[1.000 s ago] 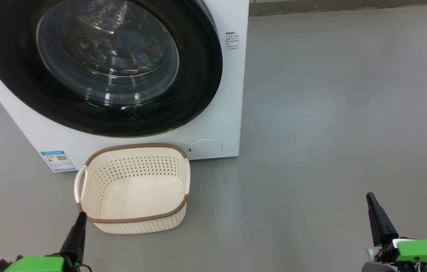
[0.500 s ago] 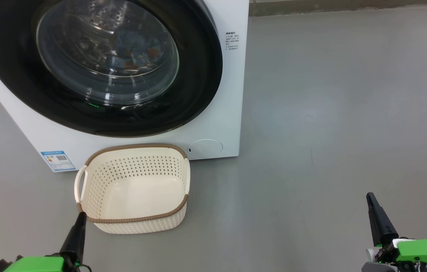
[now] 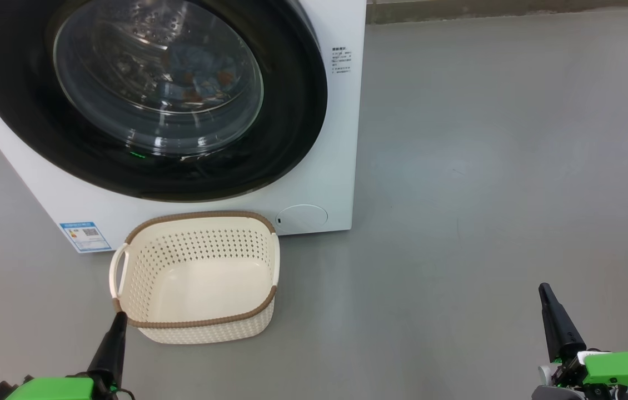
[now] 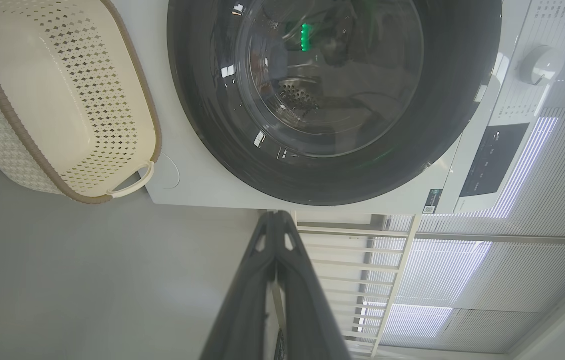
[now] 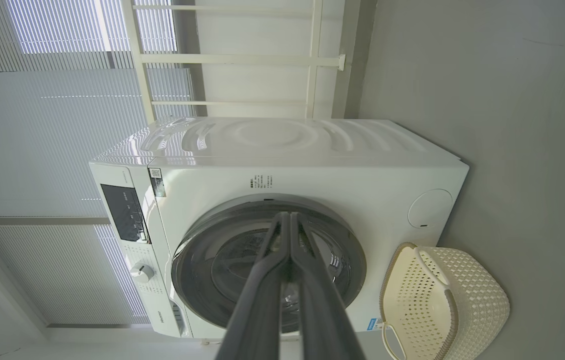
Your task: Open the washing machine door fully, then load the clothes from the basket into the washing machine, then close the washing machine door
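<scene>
1. With each pair of dark fingers pressed tip to tip and nothing between them, the left gripper (image 3: 119, 319) at the lower left of the head view and the right gripper (image 3: 544, 290) at the lower right are both clenched and empty.
2. The left tip sits just beside the near-left corner of the basket (image 3: 203, 332), low and left of centre. I cannot tell whether it touches the rim. The right gripper hangs well apart from everything, over bare floor (image 3: 486, 166).
3. The basket holds nothing and stands on the floor just in front of the washing machine (image 3: 342, 166).
4. The clothes (image 3: 203, 78), blue with orange patches, show through the glass at the upper left, inside the drum.
5. The washing machine door (image 3: 292, 111) lies flush against the white front, and both wrist views agree.
6. Nothing has shifted over the last second, and both arms are idle. I judge that opening, loading and closing are all done and the task is essentially finished. Whether the latch has caught cannot be told.
</scene>
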